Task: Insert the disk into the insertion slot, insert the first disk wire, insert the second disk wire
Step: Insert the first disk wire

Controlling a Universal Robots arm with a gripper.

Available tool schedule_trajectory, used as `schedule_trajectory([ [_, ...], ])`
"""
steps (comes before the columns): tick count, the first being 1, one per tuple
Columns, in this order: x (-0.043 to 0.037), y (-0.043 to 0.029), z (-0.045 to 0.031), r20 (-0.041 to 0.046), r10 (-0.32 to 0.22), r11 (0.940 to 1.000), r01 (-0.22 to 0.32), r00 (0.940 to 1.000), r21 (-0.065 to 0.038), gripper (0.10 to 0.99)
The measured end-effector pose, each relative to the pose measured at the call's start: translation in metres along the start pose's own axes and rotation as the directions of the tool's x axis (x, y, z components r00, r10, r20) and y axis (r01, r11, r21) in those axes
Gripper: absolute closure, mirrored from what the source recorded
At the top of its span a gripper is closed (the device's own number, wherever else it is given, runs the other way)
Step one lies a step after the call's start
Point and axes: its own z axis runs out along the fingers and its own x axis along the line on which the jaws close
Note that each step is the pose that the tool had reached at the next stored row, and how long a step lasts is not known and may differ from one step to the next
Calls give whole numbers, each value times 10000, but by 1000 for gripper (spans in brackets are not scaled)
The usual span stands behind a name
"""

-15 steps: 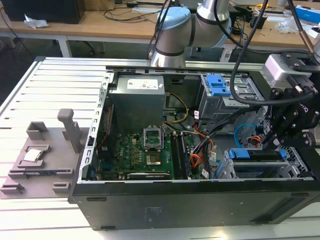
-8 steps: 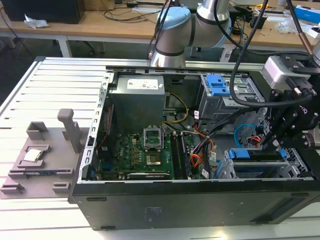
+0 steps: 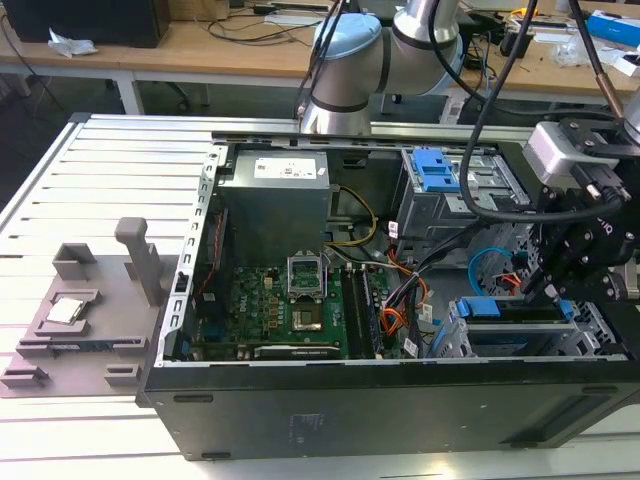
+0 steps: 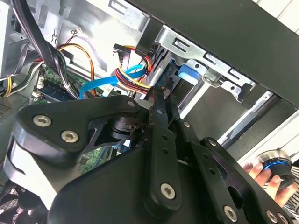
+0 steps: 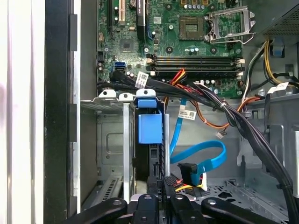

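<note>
- Setting: an open computer case (image 3: 350,400) lies on its side on the slatted table (image 3: 60,160). The arm reaches into the case's near corner at the exterior view's right.
- The disk (image 5: 150,128): it stands on edge inside the insertion slot (image 3: 452,335), the low grey cage at the near right of the case. Its blue carrier tab shows at the cage's open end, so the first step reads as done.
- The pincer (image 4: 158,98): in the second wrist view its two black fingers are drawn together on a dark plug. The plug ends the first disk wire (image 4: 135,78), a red, yellow and black bundle. The pincer appears clenched on that plug, just beside the disk's exposed edge.
- The second disk wire (image 5: 205,149): a flat blue cable that curls free on the far side of the slot. Its black plug (image 5: 189,169) hangs loose near the pincer, joined to nothing.
- Step in hand, as judged: inserting the first disk wire. Whether the plug touches the disk's socket cannot be told.
- What the move calls for: the plug squared to the socket and pushed straight in. The blue cable and the dark wire harness (image 5: 233,116) must stay out of its path.
- Aside: the taller cage (image 3: 440,175) with the blue latch stands at the far right, apart from the pincer.
</note>
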Motion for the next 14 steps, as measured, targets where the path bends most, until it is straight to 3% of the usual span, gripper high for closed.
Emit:
schedule_trajectory([
  [11, 0, -30, 39, 12, -2, 10000, 2, 10000, 0, 910],
  [12, 0, -29, 34, 3, -1, 10000, 1, 10000, 0, 847],
  [13, 0, -27, 5, 5, 0, 10000, 0, 10000, 1, 847],
  [14, -1, -23, -71, 3, 0, 10000, 0, 10000, 1, 847],
])
